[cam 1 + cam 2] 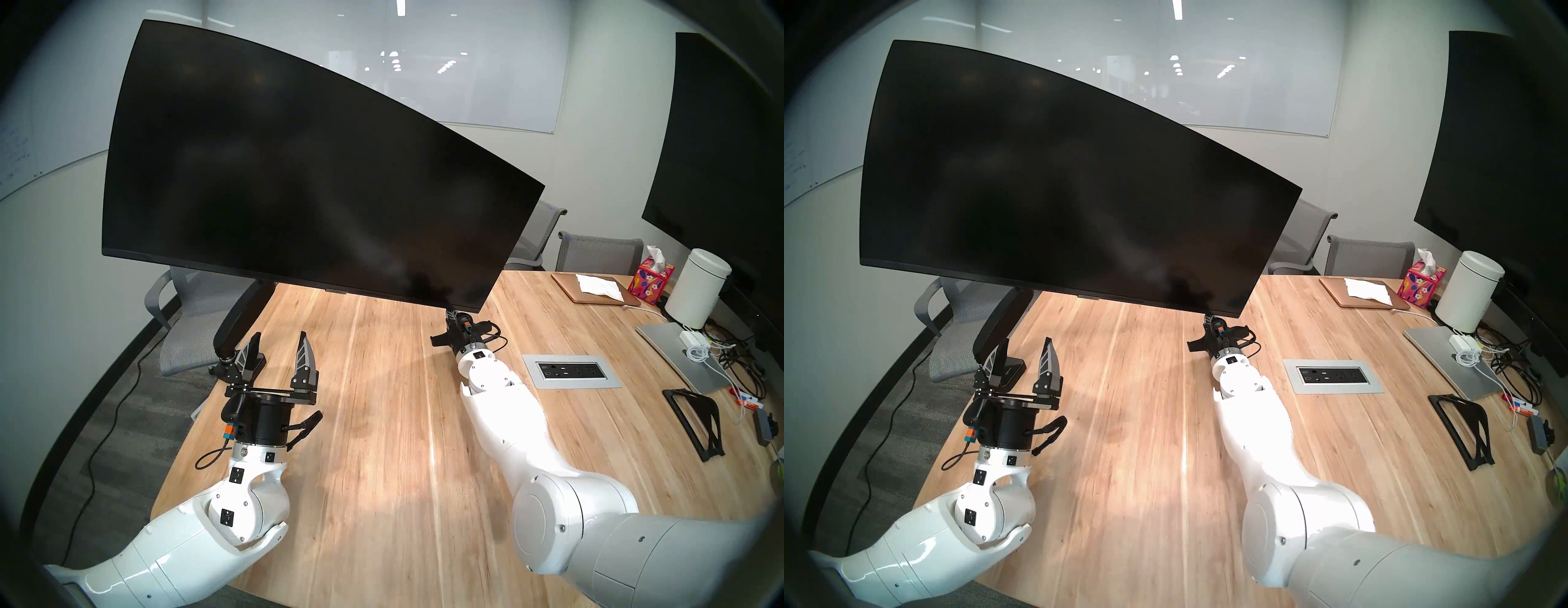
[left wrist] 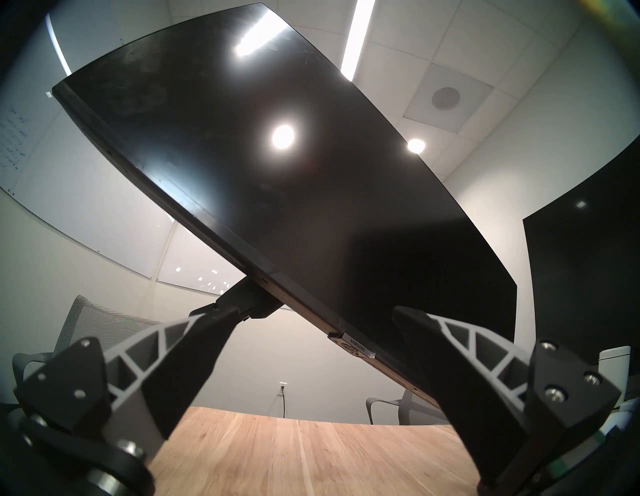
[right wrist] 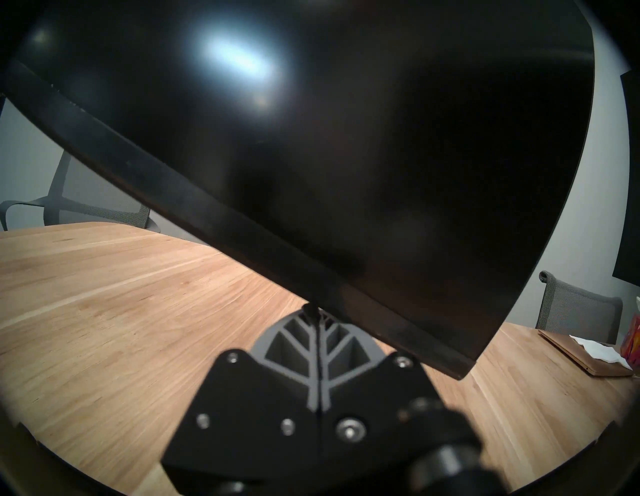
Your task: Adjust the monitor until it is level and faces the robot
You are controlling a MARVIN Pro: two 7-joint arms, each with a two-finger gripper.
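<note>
The monitor (image 1: pixel 297 170) is a wide, curved, dark screen on a black articulated arm (image 1: pixel 242 322) above the wooden table (image 1: pixel 382 446). It is tilted, its right end lower than its left. My left gripper (image 1: pixel 280 339) is open and empty, below the screen's left half and apart from it; the left wrist view shows the monitor's bottom edge (image 2: pixel 311 311) above its spread fingers (image 2: pixel 173 363). My right gripper (image 1: pixel 452 316) is shut, its fingertips (image 3: pixel 313 311) up against the monitor's bottom edge (image 3: pixel 277 263) near the low right corner.
A flat wall-mounted screen (image 1: pixel 729 148) hangs at the right. On the table's right side are a silver closed laptop (image 1: pixel 679 356), white canister (image 1: pixel 700 293), tissue box (image 1: pixel 653 276), cables, black stand (image 1: pixel 695 420) and a recessed power panel (image 1: pixel 570 371). Grey chairs (image 1: pixel 602 252) ring the table.
</note>
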